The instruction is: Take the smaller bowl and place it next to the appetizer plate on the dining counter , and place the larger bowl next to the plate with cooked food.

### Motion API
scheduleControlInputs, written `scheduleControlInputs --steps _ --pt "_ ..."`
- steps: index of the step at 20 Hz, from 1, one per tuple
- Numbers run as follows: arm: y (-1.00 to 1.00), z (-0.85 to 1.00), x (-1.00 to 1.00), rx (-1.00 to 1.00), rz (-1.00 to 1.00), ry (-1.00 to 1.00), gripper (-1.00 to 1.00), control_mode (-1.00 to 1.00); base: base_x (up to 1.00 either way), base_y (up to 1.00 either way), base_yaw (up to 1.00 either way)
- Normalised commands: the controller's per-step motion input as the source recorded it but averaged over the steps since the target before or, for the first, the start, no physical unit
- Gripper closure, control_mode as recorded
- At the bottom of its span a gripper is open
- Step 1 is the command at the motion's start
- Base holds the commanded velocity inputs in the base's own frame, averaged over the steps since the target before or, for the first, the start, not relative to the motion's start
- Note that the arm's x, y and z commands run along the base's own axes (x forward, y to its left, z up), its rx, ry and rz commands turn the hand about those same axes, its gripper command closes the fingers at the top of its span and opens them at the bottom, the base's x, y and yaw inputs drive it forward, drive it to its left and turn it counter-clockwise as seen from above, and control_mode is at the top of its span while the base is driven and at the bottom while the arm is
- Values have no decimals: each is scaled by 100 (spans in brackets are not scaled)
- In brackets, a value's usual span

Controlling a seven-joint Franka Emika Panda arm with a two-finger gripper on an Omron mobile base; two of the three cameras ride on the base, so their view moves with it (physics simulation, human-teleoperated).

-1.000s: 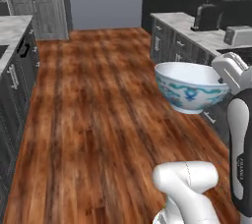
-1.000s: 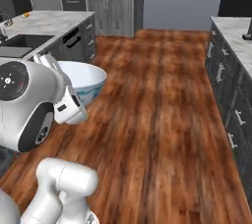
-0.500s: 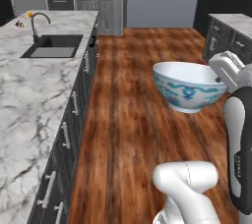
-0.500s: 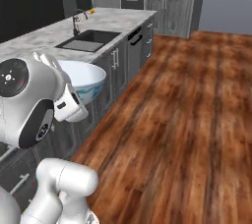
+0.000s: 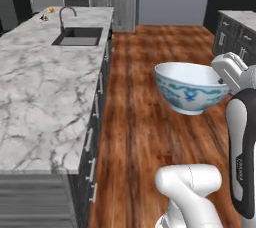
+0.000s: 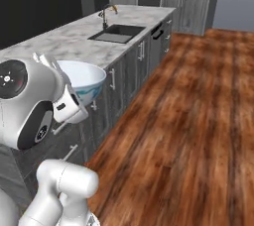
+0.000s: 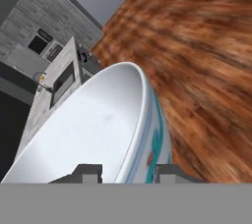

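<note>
My gripper (image 7: 125, 171) is shut on the rim of the larger bowl (image 7: 98, 129), one finger inside and one outside. This wide white bowl (image 5: 190, 89) with teal swirls hangs level in the air over the wood floor, with the gripper (image 5: 222, 79) at its right rim. In the right base view the bowl (image 6: 84, 79) sits just past the hand. The dining counter (image 5: 45, 87), marble-topped with a dark base, runs along the left, and its top (image 6: 74, 46) lies beyond the bowl. The smaller bowl and the appetizer plate are out of view.
A sink (image 5: 80, 36) with a faucet (image 5: 65, 12) is set into the counter's far half, with small items (image 5: 46, 14) at its far end. Dark cabinets (image 5: 235, 34) stand at the right. Wood floor (image 5: 135, 122) runs between them.
The whole picture has swung as the base moved: the marble counter came in on the left and moved a little farther off. The bowl stays held in the same way.
</note>
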Motion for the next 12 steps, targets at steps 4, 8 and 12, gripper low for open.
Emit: scheduleControlInputs --steps 4,8,12 --pt "0 0 0 0 0 0 100 100 -84 86 1" --pt "0 0 0 0 0 0 100 100 -35 100 2" --pt "0 0 0 0 0 0 100 100 -11 100 2"
